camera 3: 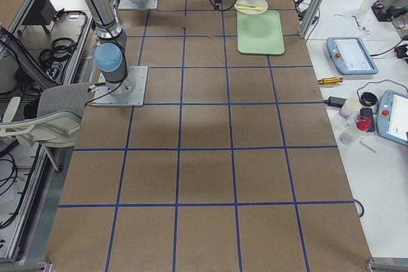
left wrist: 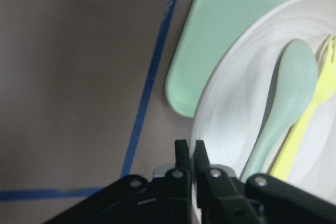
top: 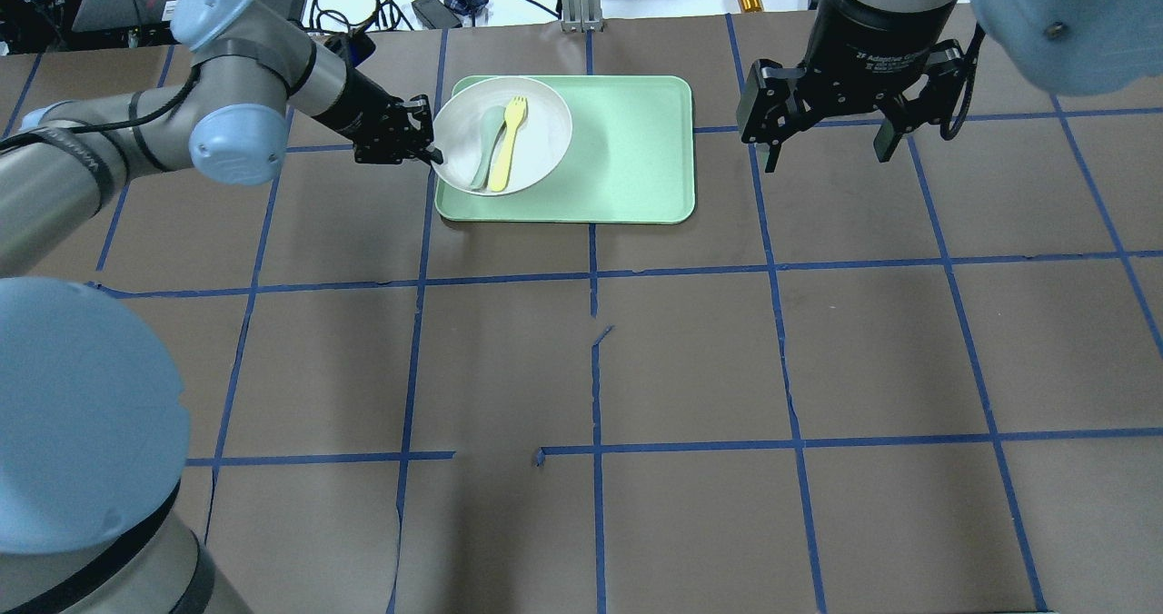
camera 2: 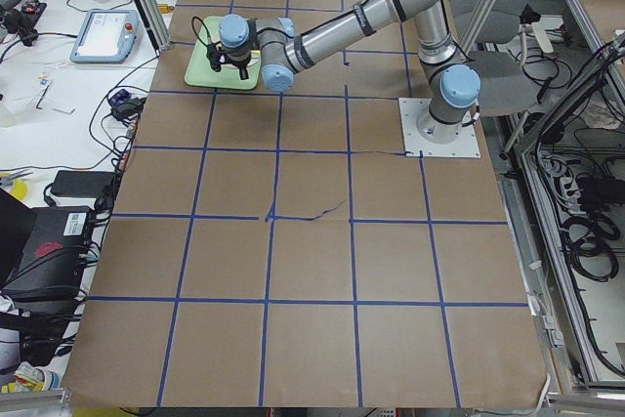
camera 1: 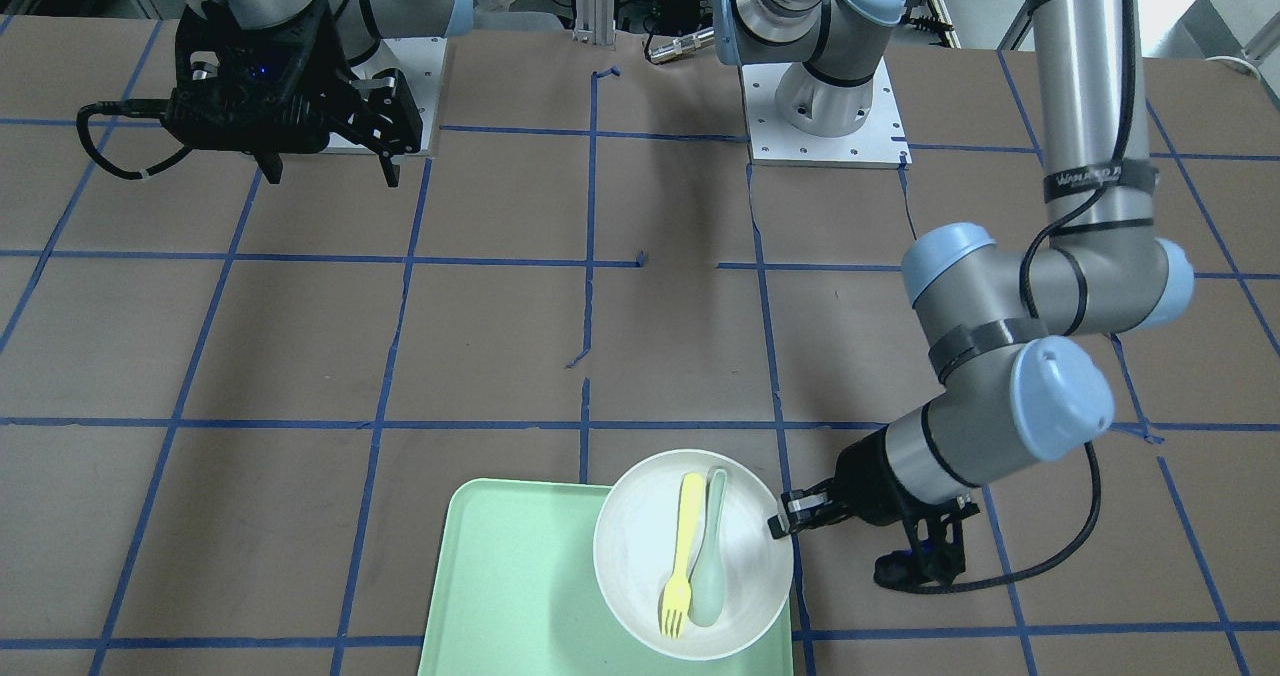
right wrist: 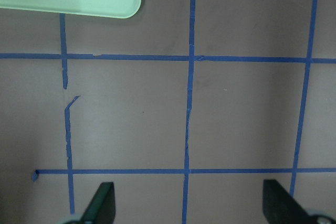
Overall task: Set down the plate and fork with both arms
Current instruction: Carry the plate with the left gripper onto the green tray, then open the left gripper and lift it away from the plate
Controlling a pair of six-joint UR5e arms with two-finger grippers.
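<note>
Brown table (top: 636, 369): left gripper (left wrist: 190, 146) pinches the plate's (top: 545, 123) near rim, while the fork (top: 506, 146) inside lies toward the open, farther right gripper (top: 827, 155).

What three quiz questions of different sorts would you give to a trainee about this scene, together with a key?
1. True or false: the fork lies on the green tray, outside the plate.
2. Which gripper is closed on the plate's rim? A) left gripper B) right gripper C) neither
3. Fill in: beside the fork, inside the plate, lies a pale grey-green ____.
Key: 1 false, the fork is in the plate; 2 A; 3 spoon.
</note>
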